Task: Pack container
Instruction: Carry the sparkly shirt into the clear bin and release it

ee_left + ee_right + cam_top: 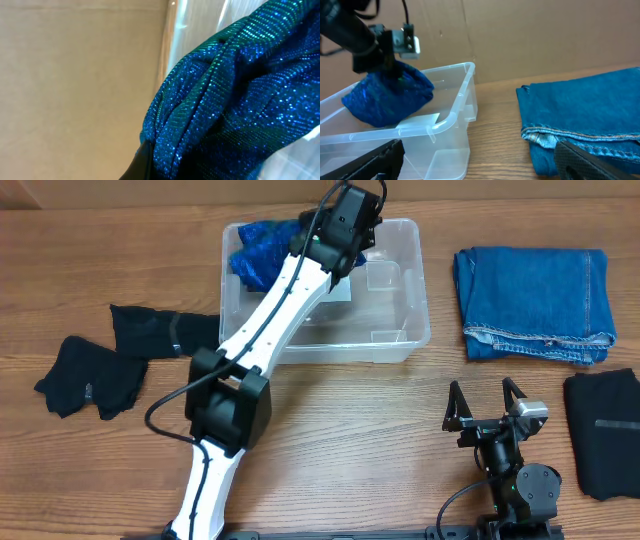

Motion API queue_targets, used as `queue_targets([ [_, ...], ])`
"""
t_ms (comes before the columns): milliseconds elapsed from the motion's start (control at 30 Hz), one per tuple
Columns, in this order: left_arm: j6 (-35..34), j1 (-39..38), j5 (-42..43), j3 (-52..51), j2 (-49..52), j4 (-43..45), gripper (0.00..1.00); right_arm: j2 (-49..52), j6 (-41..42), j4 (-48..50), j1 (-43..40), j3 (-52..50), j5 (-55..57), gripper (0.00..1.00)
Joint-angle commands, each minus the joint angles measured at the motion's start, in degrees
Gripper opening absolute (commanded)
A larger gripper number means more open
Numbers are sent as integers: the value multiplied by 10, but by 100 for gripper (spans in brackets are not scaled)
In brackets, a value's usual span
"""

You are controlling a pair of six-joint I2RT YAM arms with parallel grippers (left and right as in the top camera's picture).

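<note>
PACKING UNDER WAY: the container [395, 305], a clear plastic bin, sits on the wooden worktop [350, 430] at the upper middle of the overhead frame. The white left arm reaches diagonally up across the frame to it. The left pincer [392, 67] is clamped on the top of a glittering blue cloth [258, 255] and holds the bundle at rim height over the bin's upper-left corner. Gripping it from above lets the fabric sag into a compact lump against the wall. This probably leaves the bare floor at the bin's other end free for what follows.

Besides that blue bundle, there is a flat white piece inside the container. Whether the bundle's underside already rests on the floor cannot be told from these views.

The rest waits outside. Folded jeans [535, 305] lie just right of the bin. A folded black garment [605, 430] sits at the right edge of the frame, and two more dark pieces (one [140, 330] close to the bin, one [85, 380] farther out) lie at left.

The right pincer [487, 405] stands at lower right with its jaws spread wide and holding nothing, facing the bin and the jeans. It looks parked clear of the working arm and well placed for the denim, and the job looks to be in its early stage.
</note>
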Motion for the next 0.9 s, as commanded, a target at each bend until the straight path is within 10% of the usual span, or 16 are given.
queue_targets([
  [0, 4, 2, 4, 1, 21, 21, 4, -4, -2, 3, -3, -6, 5, 100],
  [133, -38, -1, -1, 1, 21, 49, 50, -4, -2, 3, -3, -6, 5, 100],
  [467, -271, -57, -56, 150, 12, -43, 80, -4, -2, 3, -3, -6, 5, 100],
  [633, -369, -45, 7, 221, -26, -143, 72, -4, -2, 3, -3, -6, 5, 100],
  [867, -514, 35, 231, 221, -28, -289, 26, -4, -2, 3, -3, -6, 5, 100],
])
